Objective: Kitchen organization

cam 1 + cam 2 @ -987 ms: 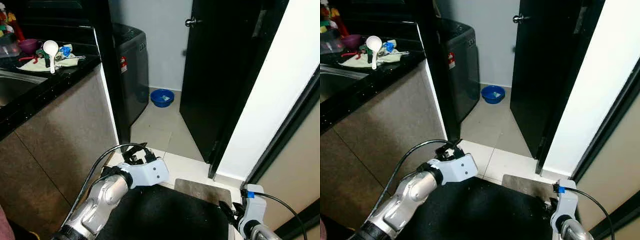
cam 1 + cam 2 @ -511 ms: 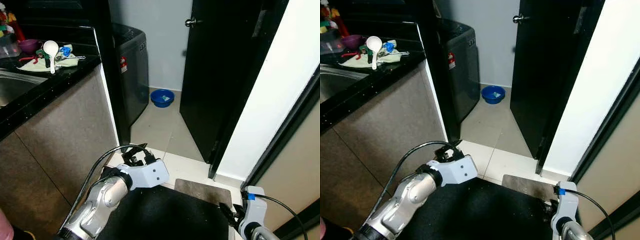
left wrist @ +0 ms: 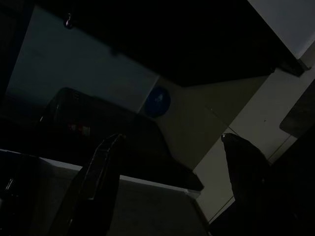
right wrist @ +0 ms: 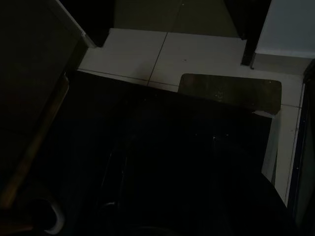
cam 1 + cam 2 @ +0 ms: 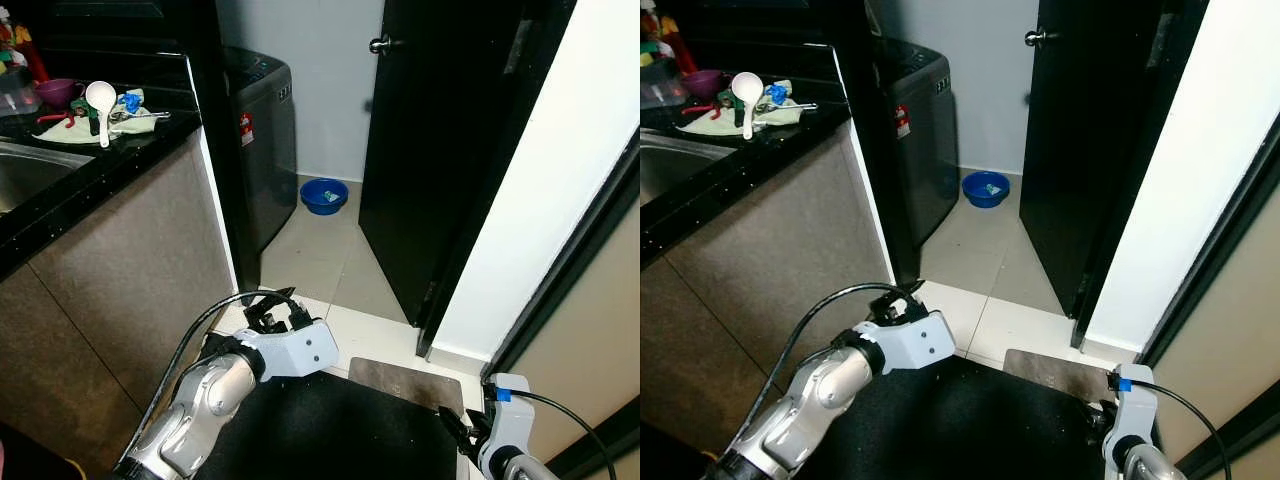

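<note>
- Counter [image 5: 95,170] far left, black top; sink [image 5: 30,165] set in its near part.
- On the counter's far end, the task's clutter: white ladle [image 5: 100,98] lying on a pale cloth [image 5: 75,128], purple bowl [image 5: 57,92] just behind, blue bit [image 5: 130,101] beside the ladle, bottles [image 5: 15,45] at the back corner. All well apart from both grippers.
- Left gripper [image 3: 172,162] low in front of the body, near the counter's end panel; fingers [image 3: 101,172] spread, nothing between them, aimed toward the floor and the doorway.
- Grey washing machine [image 5: 262,140] past the counter end, blue basin [image 5: 324,194] on the tiles beyond it.
- Black door [image 5: 440,150] mid-right, standing open; knob [image 5: 379,44] near the top.
- Dark mat [image 5: 1055,372] on the floor just ahead of the body.
- Right arm [image 5: 500,440] idle at the lower right edge; fingers dark in the wrist view, but spread apart.
- Step in hand, likely: getting to the counter items; body faces the doorway, not the counter.
- To do well: turn left and square up to the counter edge before reaching; keep the left arm tucked clear of the end panel while turning.
- Raise the left gripper above the counter top first, then approach the ladle along its handle, fingers kept spread until astride.
- Risk: dragging the cloth and tipping the bowl if coming in low.
</note>
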Motion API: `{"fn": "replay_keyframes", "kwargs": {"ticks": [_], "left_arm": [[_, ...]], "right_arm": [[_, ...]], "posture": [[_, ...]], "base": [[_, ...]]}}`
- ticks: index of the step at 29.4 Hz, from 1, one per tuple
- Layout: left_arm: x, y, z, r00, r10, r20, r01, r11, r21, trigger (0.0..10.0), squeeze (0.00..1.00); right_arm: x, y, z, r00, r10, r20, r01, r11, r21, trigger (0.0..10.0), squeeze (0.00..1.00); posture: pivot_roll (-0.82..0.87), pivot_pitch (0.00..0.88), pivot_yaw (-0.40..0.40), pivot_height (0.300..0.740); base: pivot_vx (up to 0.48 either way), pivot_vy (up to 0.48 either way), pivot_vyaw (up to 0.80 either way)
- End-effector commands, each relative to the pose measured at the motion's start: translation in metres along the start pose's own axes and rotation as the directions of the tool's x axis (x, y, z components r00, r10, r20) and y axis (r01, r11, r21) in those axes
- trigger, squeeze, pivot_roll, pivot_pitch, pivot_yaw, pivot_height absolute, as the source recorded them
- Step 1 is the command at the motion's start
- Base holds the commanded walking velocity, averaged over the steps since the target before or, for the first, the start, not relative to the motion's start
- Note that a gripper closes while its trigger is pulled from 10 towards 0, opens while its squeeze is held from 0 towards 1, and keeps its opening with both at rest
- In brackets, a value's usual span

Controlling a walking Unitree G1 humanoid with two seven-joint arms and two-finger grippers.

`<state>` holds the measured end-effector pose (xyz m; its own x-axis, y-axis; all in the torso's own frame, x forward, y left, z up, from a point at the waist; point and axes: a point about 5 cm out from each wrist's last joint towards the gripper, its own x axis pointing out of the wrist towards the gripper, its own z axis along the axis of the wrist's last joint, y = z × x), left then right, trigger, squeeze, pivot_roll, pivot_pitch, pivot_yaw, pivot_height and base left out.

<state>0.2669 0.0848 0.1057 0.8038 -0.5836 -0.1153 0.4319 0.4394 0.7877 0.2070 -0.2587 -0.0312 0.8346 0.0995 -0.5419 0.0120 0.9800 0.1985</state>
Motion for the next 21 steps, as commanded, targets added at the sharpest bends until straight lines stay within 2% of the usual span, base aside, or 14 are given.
{"fn": "replay_keyframes", "kwargs": {"ticks": [1,21], "left_arm": [[-0.0015,-0.0009,-0.0021,1.0,-0.014,-0.02,0.015,1.0,0.017,10.0,0.0],[-0.0007,-0.0003,-0.0031,1.0,-0.015,-0.023,0.016,1.0,0.02,10.0,0.0]], "right_arm": [[0.0001,0.0001,0.0023,1.0,0.006,0.008,-0.006,1.0,-0.003,10.0,0.0],[0.0012,0.001,0.0027,1.0,0.007,0.008,-0.007,1.0,-0.003,10.0,0.0]], "posture": [[-0.07,0.0,0.008,0.74],[-0.07,0.0,0.011,0.74]], "base": [[0.0,0.0,0.0],[0.0,0.0,0.0]]}}
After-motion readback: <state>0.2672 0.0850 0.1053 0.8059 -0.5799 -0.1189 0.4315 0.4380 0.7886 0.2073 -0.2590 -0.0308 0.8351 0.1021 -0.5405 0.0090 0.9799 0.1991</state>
